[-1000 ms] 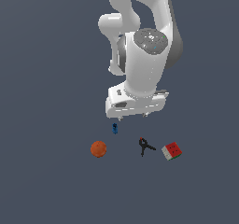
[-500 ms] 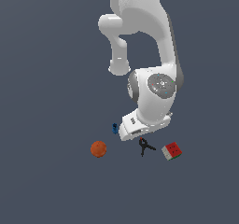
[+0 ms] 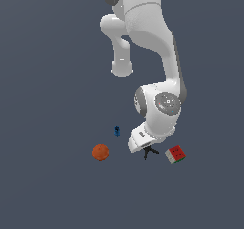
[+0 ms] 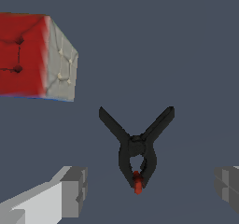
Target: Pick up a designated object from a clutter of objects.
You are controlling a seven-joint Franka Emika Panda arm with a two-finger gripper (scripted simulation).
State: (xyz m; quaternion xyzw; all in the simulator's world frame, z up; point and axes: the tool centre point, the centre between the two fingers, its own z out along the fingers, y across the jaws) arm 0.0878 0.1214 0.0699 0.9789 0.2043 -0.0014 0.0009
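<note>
Wrist view: my pincer hangs low over the clamp, fingers spread wide on either side, not touching. Cube sits near; ball well apart.

Light: even, soft, no glare.
Shadows: none cast on the floor.
Sharpness: slightly soft, coarse render edges.

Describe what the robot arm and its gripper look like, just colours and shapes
The arm is glossy white with rounded, bulbous segments and dark grey joint bands; a grey round cap sits on the wrist joint. The gripper has blocky grey fingertips on a white finger. No cables show.
</note>
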